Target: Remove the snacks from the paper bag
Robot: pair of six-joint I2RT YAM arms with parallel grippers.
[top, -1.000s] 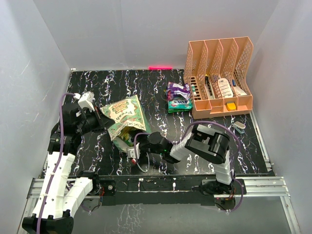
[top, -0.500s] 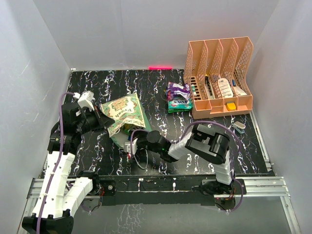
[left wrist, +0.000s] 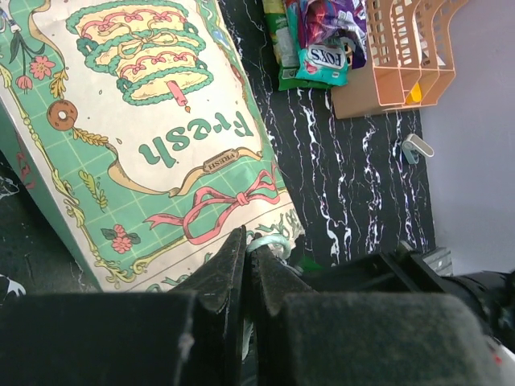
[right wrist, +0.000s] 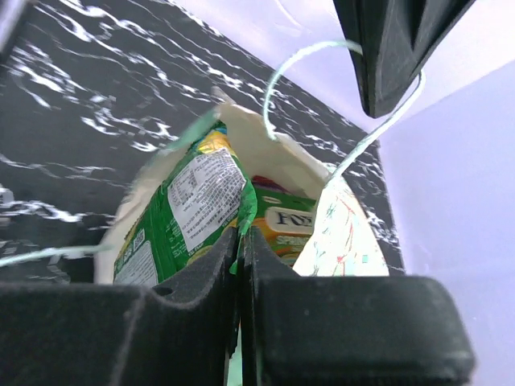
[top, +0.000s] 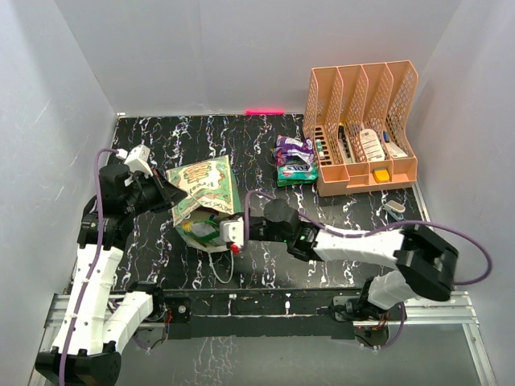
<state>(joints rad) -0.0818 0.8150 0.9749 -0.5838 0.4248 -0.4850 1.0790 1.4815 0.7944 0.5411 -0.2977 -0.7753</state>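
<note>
Right claw (right wrist: pixel 240 235) is pinched on the green packet (right wrist: pixel 193 201), right in the paper bag's (right wrist: pixel 342 229) mouth. Left claw (left wrist: pixel 248 245) grips the string handle (left wrist: pixel 272 238) just above.

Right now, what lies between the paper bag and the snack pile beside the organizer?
Nothing: the top view shows only bare marbled table between the paper bag and the snack pile.
</note>
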